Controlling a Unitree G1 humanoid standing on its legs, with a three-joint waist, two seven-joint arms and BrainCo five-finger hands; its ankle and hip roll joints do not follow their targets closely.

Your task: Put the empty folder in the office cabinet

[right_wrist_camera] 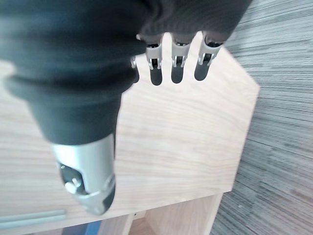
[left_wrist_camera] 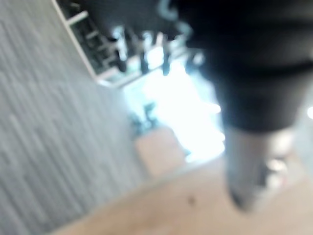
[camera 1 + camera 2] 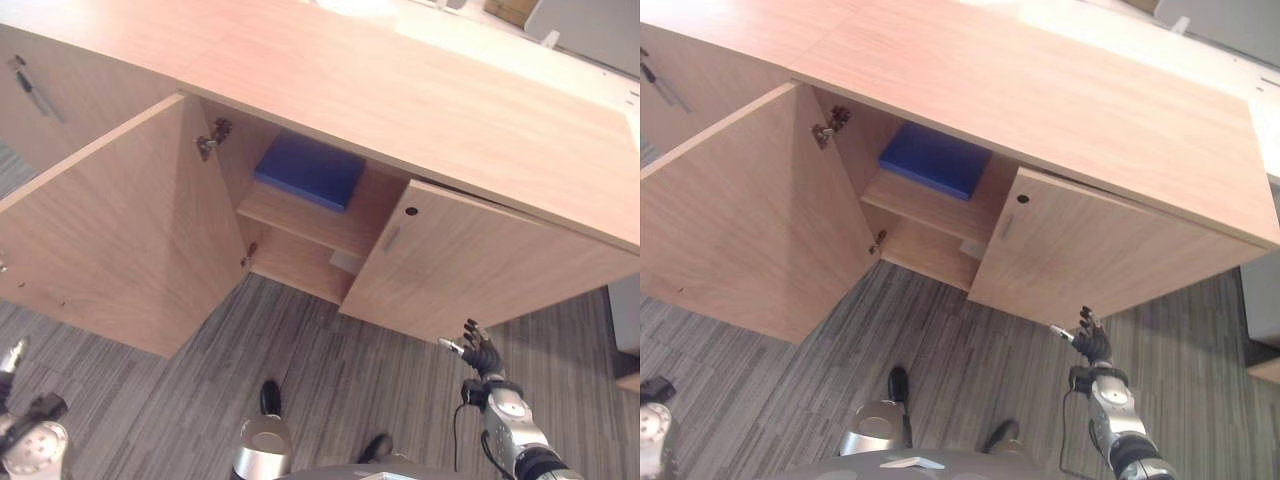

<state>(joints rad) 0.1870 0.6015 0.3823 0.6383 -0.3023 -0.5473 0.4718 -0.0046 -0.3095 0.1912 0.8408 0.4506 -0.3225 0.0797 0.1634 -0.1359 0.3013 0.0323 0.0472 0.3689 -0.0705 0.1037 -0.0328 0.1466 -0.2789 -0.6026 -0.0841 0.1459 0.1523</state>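
The blue folder (image 3: 308, 170) lies flat on the upper shelf (image 3: 300, 215) inside the cabinet (image 3: 420, 110). The left door (image 3: 120, 230) stands wide open; the right door (image 3: 480, 265) is partly open. My right hand (image 3: 480, 352) hovers just in front of the right door's lower edge, fingers (image 1: 177, 61) straight and relaxed, holding nothing. My left hand (image 3: 30, 440) sits low by the carpet (image 3: 330, 370); its fingers are spread wide.
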